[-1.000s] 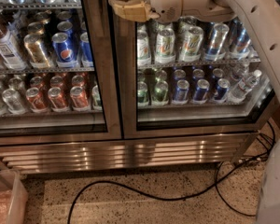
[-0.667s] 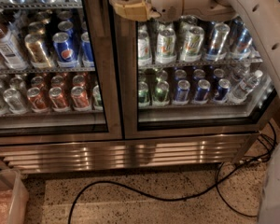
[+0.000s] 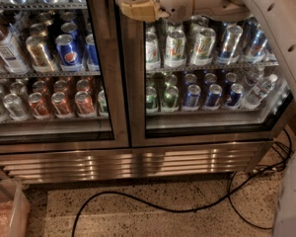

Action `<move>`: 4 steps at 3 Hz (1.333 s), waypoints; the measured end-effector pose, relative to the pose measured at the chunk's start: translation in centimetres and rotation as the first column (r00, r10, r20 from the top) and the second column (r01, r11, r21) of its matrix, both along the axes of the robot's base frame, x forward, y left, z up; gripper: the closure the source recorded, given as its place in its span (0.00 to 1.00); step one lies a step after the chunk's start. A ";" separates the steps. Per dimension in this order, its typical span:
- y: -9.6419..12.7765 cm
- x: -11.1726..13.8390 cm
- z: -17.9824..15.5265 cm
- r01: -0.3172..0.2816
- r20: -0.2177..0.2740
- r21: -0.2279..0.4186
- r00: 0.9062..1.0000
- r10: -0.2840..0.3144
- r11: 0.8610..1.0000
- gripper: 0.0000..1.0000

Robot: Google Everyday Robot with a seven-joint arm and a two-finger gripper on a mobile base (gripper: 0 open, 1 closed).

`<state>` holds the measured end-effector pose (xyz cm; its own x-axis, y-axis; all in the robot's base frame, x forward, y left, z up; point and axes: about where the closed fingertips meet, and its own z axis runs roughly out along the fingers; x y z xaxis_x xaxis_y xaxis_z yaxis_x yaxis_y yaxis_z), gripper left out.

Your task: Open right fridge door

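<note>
The fridge (image 3: 128, 163) fills the view, a stainless two-door cooler with cans on wire shelves. Its right fridge door (image 3: 137, 113) has a glass pane over green, silver and blue cans and appears to lie flush with the left door. My gripper (image 3: 134, 4) is tan and sits at the top of the view, against the upper left edge of that right door's steel frame, by the seam between the doors. My white arm (image 3: 266, 14) reaches in from the upper right across the pane.
The left door (image 3: 104, 83) shows Pepsi and red cans. A slatted grille runs along the base. A black cable (image 3: 153, 207) loops over the speckled floor. A clear plastic bin (image 3: 9, 209) stands at bottom left. My base (image 3: 292, 196) is at bottom right.
</note>
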<state>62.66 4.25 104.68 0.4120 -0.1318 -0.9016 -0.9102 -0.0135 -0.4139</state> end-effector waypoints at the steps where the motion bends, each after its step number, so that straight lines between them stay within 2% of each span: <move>1: -0.1 0.1 0.3 0.010 0.000 0.001 1.000 -0.010 1.000 1.00; 4: -0.1 0.2 0.5 0.015 -0.003 -0.001 1.000 -0.015 1.000 1.00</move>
<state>62.91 4.20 105.15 0.4067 -0.1391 -0.9029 -0.9118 0.0001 -0.4107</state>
